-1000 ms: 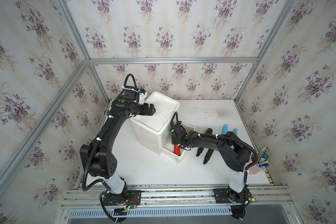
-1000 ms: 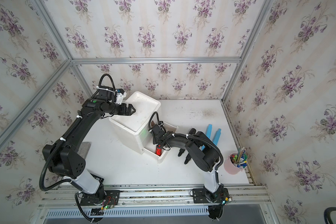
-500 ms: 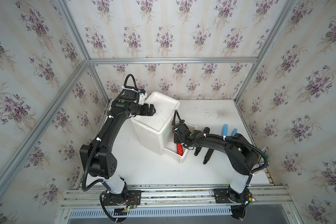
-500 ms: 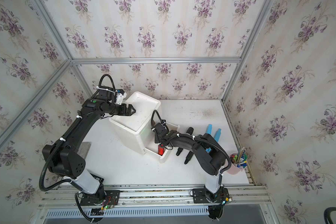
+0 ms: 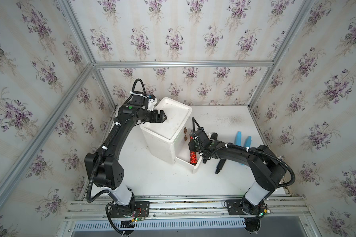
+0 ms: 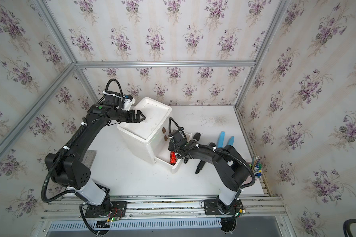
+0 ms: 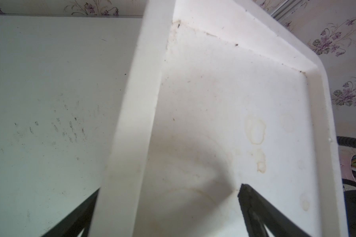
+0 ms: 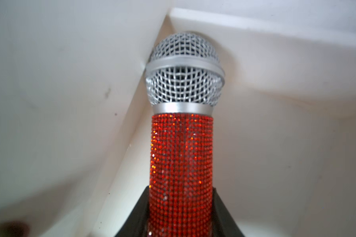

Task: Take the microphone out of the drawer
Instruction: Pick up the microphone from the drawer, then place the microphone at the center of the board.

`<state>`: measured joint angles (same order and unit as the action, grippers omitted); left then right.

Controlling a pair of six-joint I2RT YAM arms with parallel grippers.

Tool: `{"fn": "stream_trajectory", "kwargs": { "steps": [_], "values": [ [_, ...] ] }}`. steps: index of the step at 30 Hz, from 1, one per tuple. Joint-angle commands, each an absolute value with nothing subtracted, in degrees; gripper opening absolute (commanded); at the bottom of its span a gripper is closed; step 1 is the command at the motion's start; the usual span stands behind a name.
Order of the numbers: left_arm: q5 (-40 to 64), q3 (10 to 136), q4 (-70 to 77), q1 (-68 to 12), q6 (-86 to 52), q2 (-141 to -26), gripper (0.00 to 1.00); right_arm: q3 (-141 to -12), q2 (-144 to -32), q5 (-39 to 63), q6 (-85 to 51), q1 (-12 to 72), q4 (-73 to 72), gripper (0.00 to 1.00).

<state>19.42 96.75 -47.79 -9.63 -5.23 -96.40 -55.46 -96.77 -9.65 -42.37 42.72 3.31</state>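
My right gripper (image 8: 181, 191) pinches the red rhinestone microphone (image 8: 181, 156), mesh head in the corner of the white plastic drawer (image 8: 275, 71); left gripper (image 7: 170, 189) gapes wide astride the rim of the white cabinet (image 7: 132, 102).

1. Microphone (image 8: 181, 153): has a round silver wire-mesh head with a silver band, above a handle covered in glittering red studs.
2. Lies inside the open drawer (image 5: 194, 170); appears in both top views as a red bar running along the drawer's length.
3. Is clamped around the middle of the handle by the right gripper (image 8: 181, 192), one black finger on each side.
4. Points head-first into an inner corner of the drawer; contact with the walls unclear.
5. Drawer: plain white, lowest one in the white cabinet (image 5: 173, 119), pulled well out, standing on the table beside the cabinet's front.
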Motion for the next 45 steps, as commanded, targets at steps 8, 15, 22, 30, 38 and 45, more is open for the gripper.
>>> {"fn": "stream_trajectory", "kwargs": {
  "steps": [8,15,22,30,38,45],
  "values": [
    [16.61,96.31,-52.18,-9.23,-4.8,-97.2,0.99,-50.61,-89.08,-14.05,-44.27,41.51,-1.31,0.0],
    [16.62,96.2,-52.2,-9.23,-4.97,-97.22,0.99,-49.64,-85.98,-11.4,-44.66,40.26,-3.56,0.0],
    [16.61,96.13,-52.08,-9.23,-4.97,-97.22,0.99,-46.43,-84.8,-5.55,-48.51,37.36,-8.28,0.0],
    [16.75,96.15,-52.04,-9.23,-4.92,-97.2,0.99,-38.57,-79.9,-7.81,-46.51,36.99,-22.63,0.0],
    [16.64,96.16,-52.07,-9.23,-4.92,-97.07,0.99,-37.05,-75.95,-7.98,-43.42,35.43,-26.44,0.0],
    [16.7,96.13,-52.11,-9.23,-4.92,-97.22,0.99,-34.15,-70.62,-9.39,-42.82,32.46,-25.07,0.0]
  ]
}}
